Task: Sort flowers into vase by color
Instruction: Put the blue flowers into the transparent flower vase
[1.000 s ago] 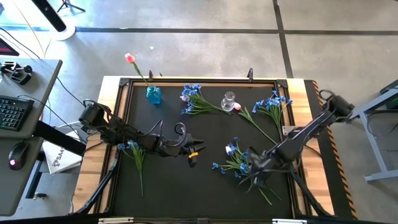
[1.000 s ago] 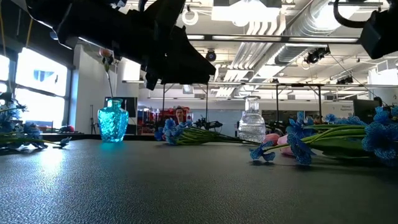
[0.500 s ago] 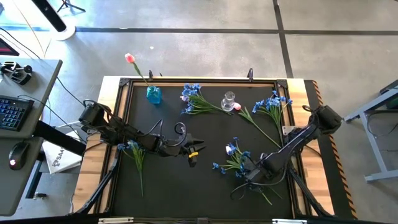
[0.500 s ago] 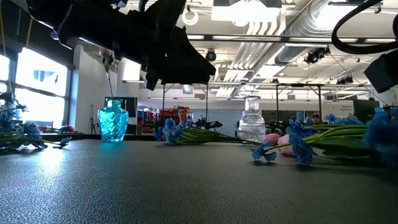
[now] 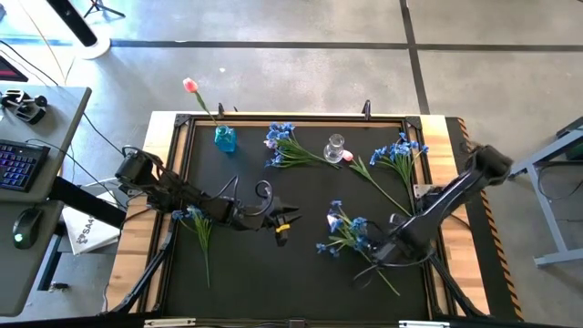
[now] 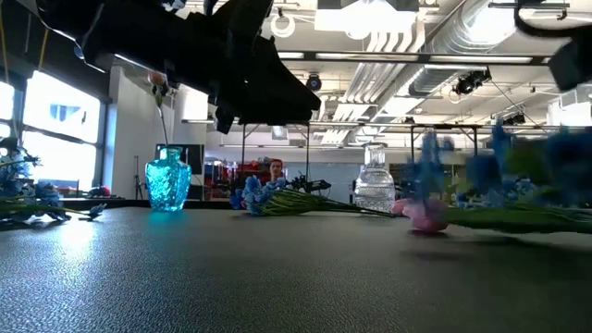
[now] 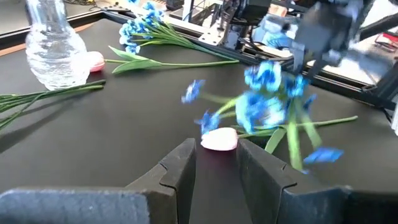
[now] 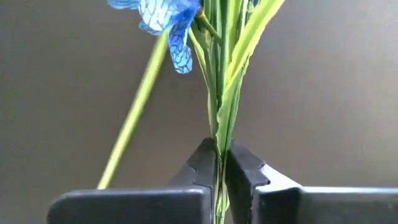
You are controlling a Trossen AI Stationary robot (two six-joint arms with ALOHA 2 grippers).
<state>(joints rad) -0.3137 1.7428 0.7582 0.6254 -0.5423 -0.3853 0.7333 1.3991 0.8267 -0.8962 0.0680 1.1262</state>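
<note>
Four blue flower bunches (image 5: 290, 144) are showing, three pink tulips (image 5: 189, 86), two vases (image 5: 225, 138), all on one table (image 5: 301, 273).

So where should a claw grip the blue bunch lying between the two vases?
Grip the blue bunch on its bare green stems, near the clear vase, coming straight down from above. It lies flat on the mat, blossoms fanned toward the blue vase; the stems gather into one narrow bundle there.

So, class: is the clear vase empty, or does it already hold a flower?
Empty, it seems. The clear vase stands upright with no stem rising from its neck; the pink tulip and blue bunches lie on the mat beside it.
</note>
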